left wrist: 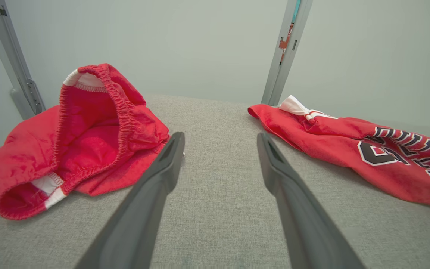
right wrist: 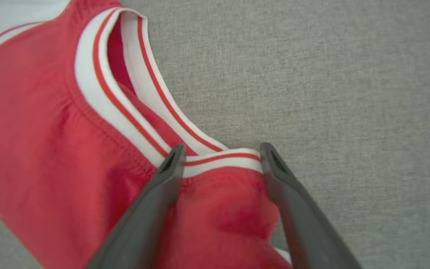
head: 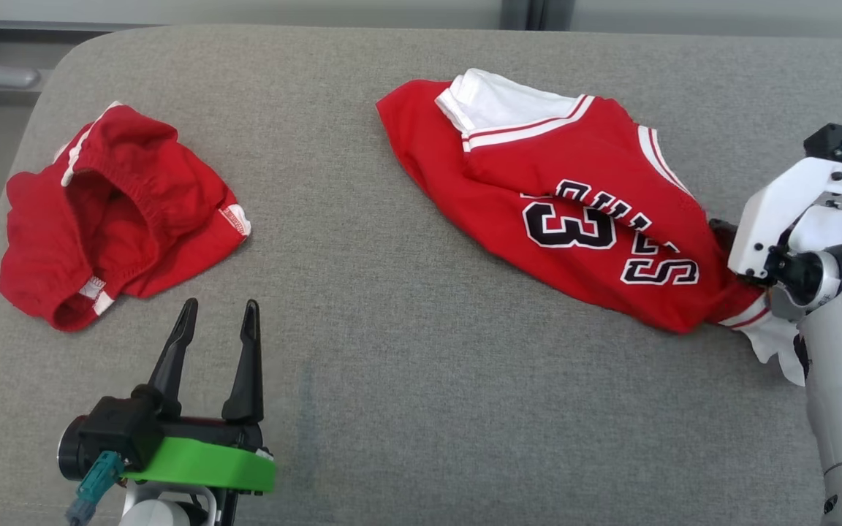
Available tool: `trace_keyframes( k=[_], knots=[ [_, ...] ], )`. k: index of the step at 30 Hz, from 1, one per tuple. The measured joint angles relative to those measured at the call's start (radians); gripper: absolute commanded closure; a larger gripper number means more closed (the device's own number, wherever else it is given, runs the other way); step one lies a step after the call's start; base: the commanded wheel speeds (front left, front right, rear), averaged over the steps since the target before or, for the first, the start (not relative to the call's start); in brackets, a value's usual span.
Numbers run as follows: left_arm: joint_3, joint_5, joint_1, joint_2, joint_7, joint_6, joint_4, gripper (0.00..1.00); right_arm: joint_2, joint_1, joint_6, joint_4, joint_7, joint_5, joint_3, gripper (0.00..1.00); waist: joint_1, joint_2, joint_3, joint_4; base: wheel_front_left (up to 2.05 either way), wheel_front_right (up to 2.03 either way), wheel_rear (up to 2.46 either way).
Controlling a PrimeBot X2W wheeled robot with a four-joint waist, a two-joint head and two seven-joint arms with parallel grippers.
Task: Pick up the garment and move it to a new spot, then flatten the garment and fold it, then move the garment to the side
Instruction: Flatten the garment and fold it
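Note:
The garment, a red jersey (head: 574,197) with white trim and black lettering, lies crumpled on the right half of the grey padded surface (head: 392,351). In the left wrist view the jersey (left wrist: 349,149) sits to the right. My right gripper (right wrist: 220,153) is open and straddles a red fold of the jersey (right wrist: 50,130) at its white-striped edge, with cloth between the fingers. In the head view the right wrist (head: 786,219) sits at the jersey's right end, its fingertips hidden. My left gripper (head: 218,307) (left wrist: 220,138) rests open and holds nothing over bare surface at the lower left.
Red shorts (head: 121,212) (left wrist: 88,142) with white trim lie bunched at the far left, just beyond the left gripper. The surface's rounded corner (head: 63,66) is at the back left. Grey metal posts (left wrist: 286,52) stand behind the far edge.

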Motion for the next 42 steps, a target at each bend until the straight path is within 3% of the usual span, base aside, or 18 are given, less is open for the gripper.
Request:
trace_keyframes(
  k=[11, 12, 14, 15, 22, 28, 38, 42],
  knots=[
    [0.003, -0.001, -0.001, 0.000, 0.000, 0.000, 0.007, 0.00, -0.027, 0.029, 0.001, 0.071, 0.046, 0.018, 0.146, 0.00, 0.0000, 0.0000, -0.012, 0.000, 0.00, 0.00, 0.00],
    [0.001, -0.001, -0.001, 0.000, 0.000, 0.000, 0.008, 0.00, -0.029, 0.031, 0.001, 0.076, 0.039, 0.018, 0.153, 0.07, 0.0000, 0.0000, -0.015, -0.001, 0.00, 0.00, 0.00],
    [0.000, -0.001, -0.001, 0.000, 0.000, 0.000, 0.009, 0.00, -0.031, 0.036, 0.001, 0.085, 0.023, 0.011, 0.157, 0.93, 0.0000, 0.0000, -0.019, -0.002, 0.00, 0.00, 0.00],
    [0.000, -0.002, -0.001, 0.001, 0.000, 0.000, 0.010, 0.00, -0.033, 0.038, 0.001, 0.091, 0.008, 0.000, 0.158, 1.00, 0.0000, 0.0000, -0.020, -0.002, 0.00, 0.00, 0.00],
    [-0.002, -0.007, -0.004, 0.007, 0.000, 0.000, 0.012, 0.00, -0.030, 0.024, 0.001, 0.125, -0.126, -0.063, 0.118, 1.00, 0.0000, 0.0000, -0.021, 0.001, 0.00, 0.00, 0.00],
    [0.015, -0.007, -0.003, 0.007, 0.000, 0.000, 0.012, 0.00, -0.005, -0.038, 0.001, 0.024, -0.235, -0.046, 0.187, 1.00, 0.0000, 0.0000, -0.041, -0.002, 0.00, 0.00, 0.00],
    [0.024, -0.005, 0.017, -0.002, 0.000, 0.000, 0.008, 0.00, 0.052, -0.015, 0.001, -0.341, -0.185, 0.143, 0.416, 1.00, 0.0000, 0.0000, -0.090, -0.022, 0.00, 0.00, 0.00],
    [0.024, -0.002, 0.019, -0.007, 0.000, 0.000, 0.007, 0.00, 0.102, 0.064, 0.001, -0.506, -0.144, 0.355, 0.439, 1.00, 0.0000, 0.0000, -0.100, -0.029, 0.00, 0.00, 0.00]
  ],
)
